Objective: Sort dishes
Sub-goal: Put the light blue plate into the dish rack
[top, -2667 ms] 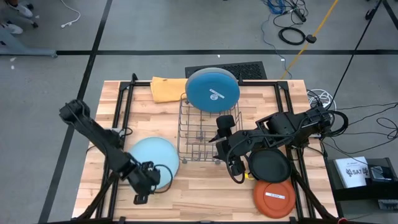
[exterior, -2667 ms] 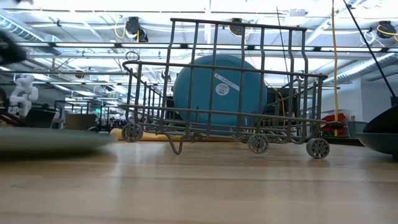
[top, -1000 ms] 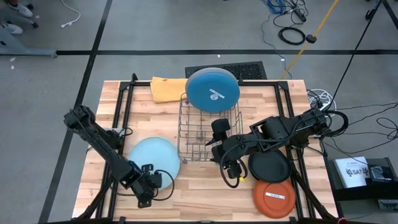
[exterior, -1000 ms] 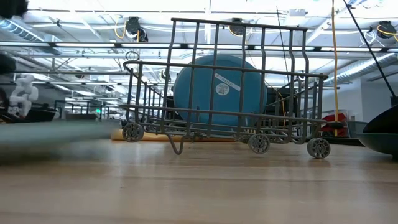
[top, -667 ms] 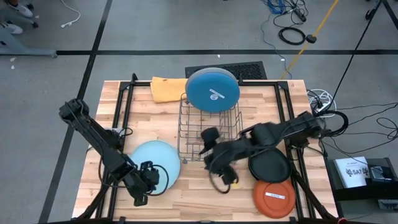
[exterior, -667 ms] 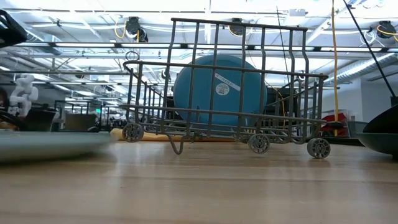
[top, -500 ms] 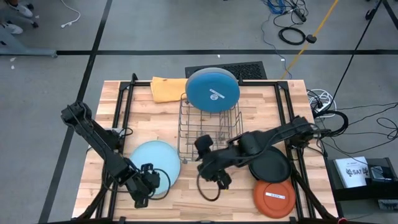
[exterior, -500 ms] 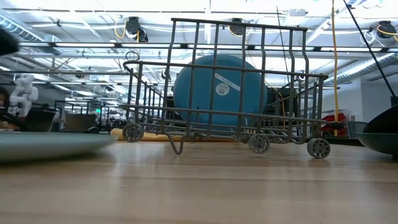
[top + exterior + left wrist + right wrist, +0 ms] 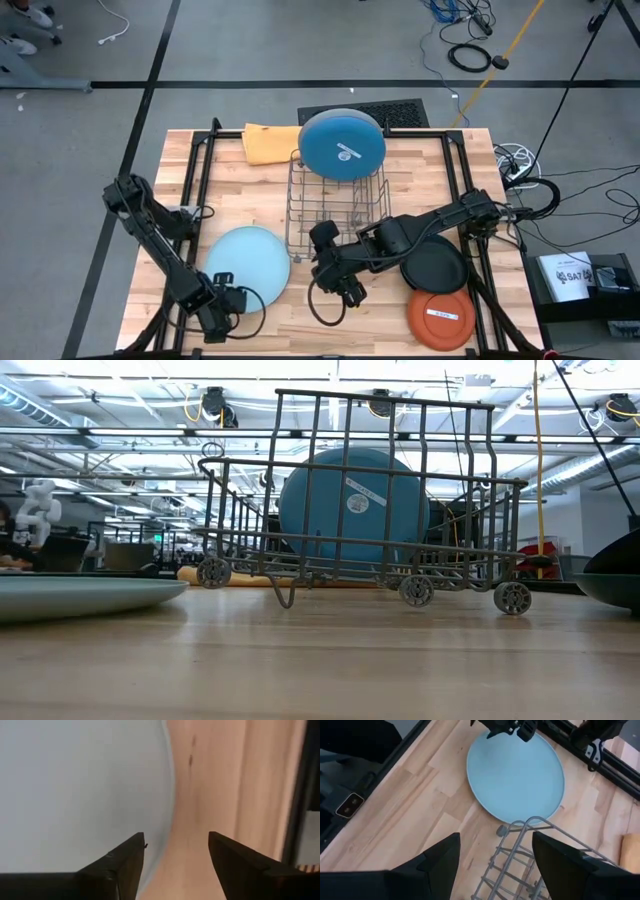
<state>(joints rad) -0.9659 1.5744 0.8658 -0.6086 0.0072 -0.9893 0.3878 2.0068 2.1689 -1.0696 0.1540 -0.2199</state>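
A large pale grey-blue plate [image 9: 247,262] lies flat on the wood table [image 9: 400,150], left of the wire rack [image 9: 335,215]. My left gripper [image 9: 225,297] stands open at its near-left rim, one finger [image 9: 125,865] over the plate [image 9: 75,785], the other over bare wood. A large blue plate [image 9: 342,145] stands on edge at the rack's far end. A black plate [image 9: 435,265] and an orange plate [image 9: 440,318] lie at the near right. My right gripper [image 9: 322,272] hangs open above the table, near the rack's near-left corner.
An orange cloth [image 9: 270,143] lies at the far edge, left of the blue plate. Black frame bars [image 9: 195,170] run along the table's left and right sides. Bare wood shows between the pale plate and the black plate, near the front edge.
The pale plate, blurred and moving a second ago, now lies still and flat. My left gripper has drawn back toward the table's near-left corner, to the plate's rim. My right gripper has swung down and toward the table's left, from beside the black plate, past the rack's near side.
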